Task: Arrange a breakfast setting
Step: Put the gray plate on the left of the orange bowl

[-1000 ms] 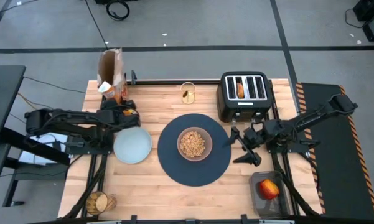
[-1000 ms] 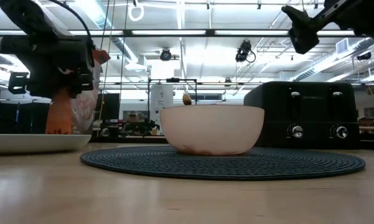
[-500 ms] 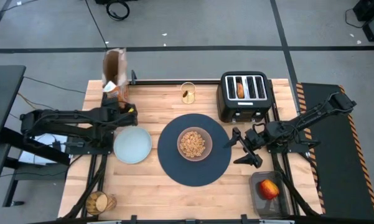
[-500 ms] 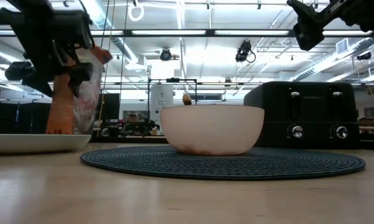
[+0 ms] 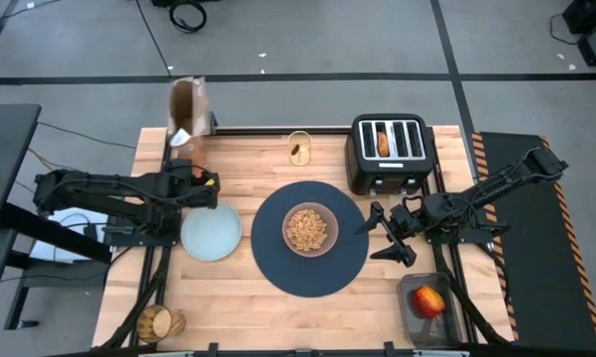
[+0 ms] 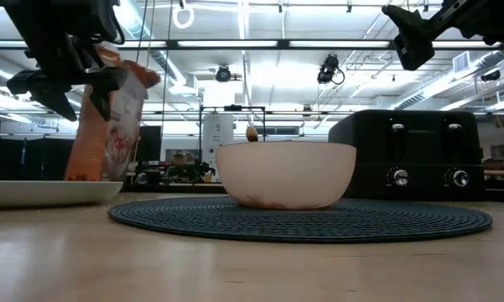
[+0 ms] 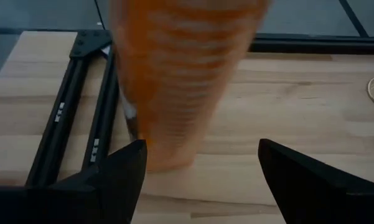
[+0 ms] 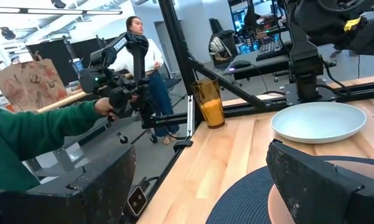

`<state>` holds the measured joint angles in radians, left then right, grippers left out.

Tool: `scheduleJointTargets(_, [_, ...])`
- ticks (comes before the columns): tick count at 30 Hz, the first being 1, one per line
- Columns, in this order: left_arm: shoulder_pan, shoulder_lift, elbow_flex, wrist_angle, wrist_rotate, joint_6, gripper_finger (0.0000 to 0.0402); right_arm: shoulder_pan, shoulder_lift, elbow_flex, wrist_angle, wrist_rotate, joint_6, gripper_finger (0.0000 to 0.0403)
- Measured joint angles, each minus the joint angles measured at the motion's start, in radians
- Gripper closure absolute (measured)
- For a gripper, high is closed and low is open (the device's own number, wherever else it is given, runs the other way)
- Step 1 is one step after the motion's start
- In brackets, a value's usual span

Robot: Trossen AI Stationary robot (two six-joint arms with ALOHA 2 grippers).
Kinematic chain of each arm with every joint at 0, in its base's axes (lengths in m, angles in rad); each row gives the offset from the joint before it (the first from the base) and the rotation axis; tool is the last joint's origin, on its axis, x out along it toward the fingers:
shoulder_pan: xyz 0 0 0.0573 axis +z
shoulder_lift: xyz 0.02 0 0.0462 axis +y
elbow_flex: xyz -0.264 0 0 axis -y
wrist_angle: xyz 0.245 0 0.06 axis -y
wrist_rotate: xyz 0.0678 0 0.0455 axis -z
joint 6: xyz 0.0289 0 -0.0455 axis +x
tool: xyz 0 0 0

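Note:
The pinkish bowl [image 5: 309, 229] of cereal stands on the navy placemat [image 5: 278, 270] at mid-table. The pale plate [image 5: 211, 231] lies left of the mat. My left gripper [image 5: 204, 182] is open, just on the near side of the orange cereal box [image 5: 187, 112], which stands on its base; the box shows beyond the fingers in the left wrist view [image 7: 187, 74]. My right gripper [image 5: 389, 236] is open above the mat's right edge. The bagel [image 5: 383, 142] sits in the toaster [image 5: 389, 159]. The gold spoon [image 5: 298, 148] is at the far edge, the apple [image 5: 428, 300] near right, and the amber tumbler [image 5: 157, 322] near left.
The apple lies in a dark tray [image 5: 417, 319] at the near right corner. Black frame rails [image 7: 81, 124] run along the table's left and far edges. Beyond the table a person [image 8: 140, 50] stands, and a green sleeve [image 8: 37, 130] holds a hand-held device.
My left gripper has come away from the cereal box, rising and drawing back toward the near edge. The box has shifted a little to the right and now stands free on its base. My right arm has kept still.

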<state>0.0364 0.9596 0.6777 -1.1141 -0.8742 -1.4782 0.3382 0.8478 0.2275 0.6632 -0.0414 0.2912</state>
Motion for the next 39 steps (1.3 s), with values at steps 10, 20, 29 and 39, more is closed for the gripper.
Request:
scheduleJointTargets(10, [-0.018,0.000,0.000,0.001,0.113,0.005,0.0088,0.000,0.000,0.000,0.000,-0.001,0.004,0.0039])
scheduleJointTargets(20, [-0.417,0.009,0.000,0.255,0.255,-0.056,0.0088,0.008,0.000,0.047,-0.080,0.040,0.004,0.0039])
scheduleJointTargets(29, [-0.691,0.200,0.006,0.523,0.272,-0.047,0.0088,0.039,0.000,0.301,-0.555,0.176,-0.084,0.0039])
scheduleJointTargets(39, [-0.792,0.469,0.382,0.350,0.271,0.155,0.0118,0.054,0.000,0.391,-0.677,0.212,-0.090,0.0039])
